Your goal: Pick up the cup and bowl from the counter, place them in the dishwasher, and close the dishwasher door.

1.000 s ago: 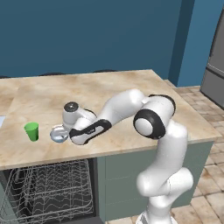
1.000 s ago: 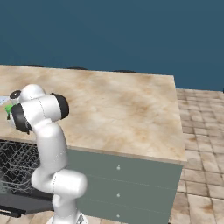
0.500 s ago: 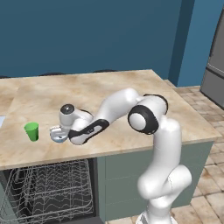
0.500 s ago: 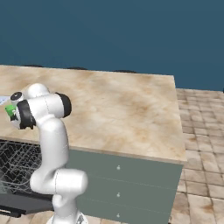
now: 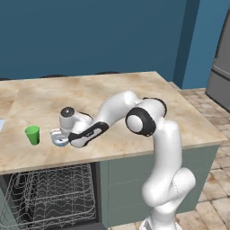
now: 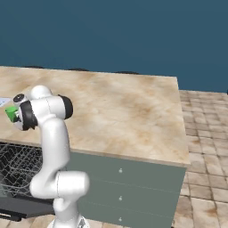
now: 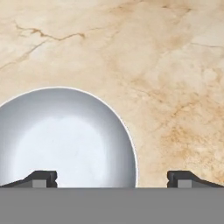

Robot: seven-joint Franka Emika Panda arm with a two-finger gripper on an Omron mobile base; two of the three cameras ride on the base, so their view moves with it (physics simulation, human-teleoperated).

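Note:
The pale bowl (image 5: 55,140) rests on the beige counter (image 5: 117,96) near its front edge. My gripper (image 5: 62,134) hangs right over the bowl, open and holding nothing. In the hand view the bowl (image 7: 65,140) lies close below. One fingertip (image 7: 41,178) is above its inside and the other is past its rim, above the stone. The green cup (image 5: 32,134) stands upright just left of the bowl, apart from it. From the right base the cup (image 6: 10,113) peeks out behind my arm. Under the counter, the dishwasher (image 5: 45,195) shows its wire rack.
The dishwasher door (image 6: 18,209) lies folded down in front of the rack (image 6: 13,167). Grey-green drawers (image 6: 129,187) run to the right of it. A steel fridge (image 5: 220,67) stands at the far right. The counter's front edge runs just in front of the bowl.
My arm has swung a little to the left, with the hand still above the bowl. The jaws stayed open. Cup and bowl have not moved.

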